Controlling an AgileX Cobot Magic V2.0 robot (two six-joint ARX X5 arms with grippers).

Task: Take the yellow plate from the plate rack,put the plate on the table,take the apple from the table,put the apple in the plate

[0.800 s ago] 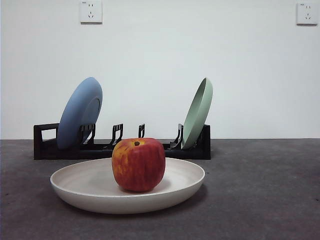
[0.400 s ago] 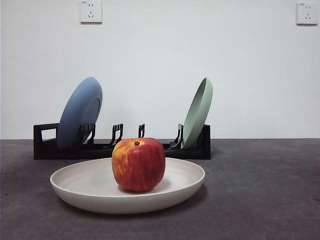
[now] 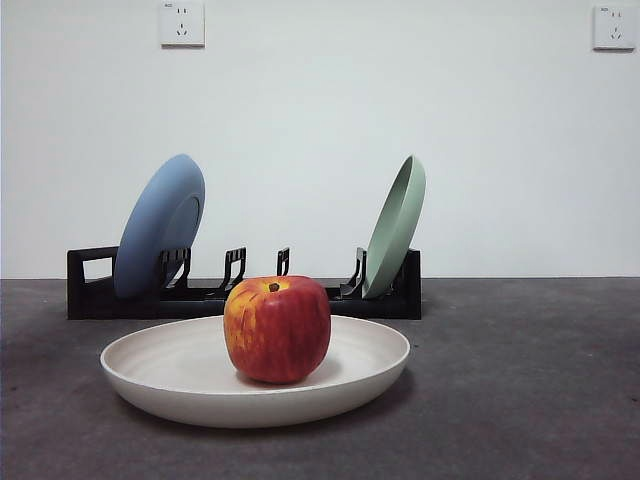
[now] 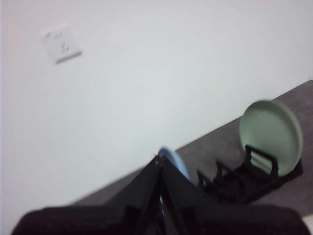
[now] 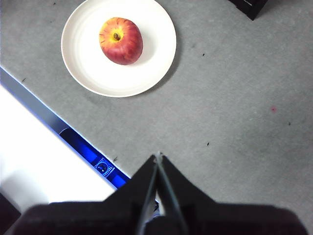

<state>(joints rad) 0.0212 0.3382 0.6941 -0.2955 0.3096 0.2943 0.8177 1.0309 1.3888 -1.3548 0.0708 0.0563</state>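
Nearest the front camera, the yellow plate point(image 3: 255, 375) lies flat on the table point(image 3: 520, 400), low in the frame and left of centre. It reads as cream or off-white, wide and shallow with a raised rim. The apple point(image 3: 277, 329) rests inside the plate, near its middle, stem dimple uppermost. In the right wrist view the plate point(image 5: 119, 46) sits in the upper left of the frame with the apple point(image 5: 121, 40) on it, somewhat off centre, and grey table point(image 5: 234, 122) fills most of the remainder.

Behind the plate, in the middle band of the front view, the plate rack point(image 3: 245, 290) runs across the left and centre. A blue plate point(image 3: 160, 225) leans in the rack's left end; a pale green plate point(image 3: 396, 226) leans in its right end. The slots between them stand empty. A white wall point(image 3: 320, 130) closes the scene, with a socket point(image 3: 182, 22) at upper left and another at upper right.

Neither arm appears in the front view. The right gripper point(image 5: 159, 157) hangs above bare table, well apart from the plate, jaws pressed together and holding nothing. The left gripper point(image 4: 160, 159) is raised, pointed toward the wall and rack; that view is blurred, but its jaws meet at the tips with nothing between them.
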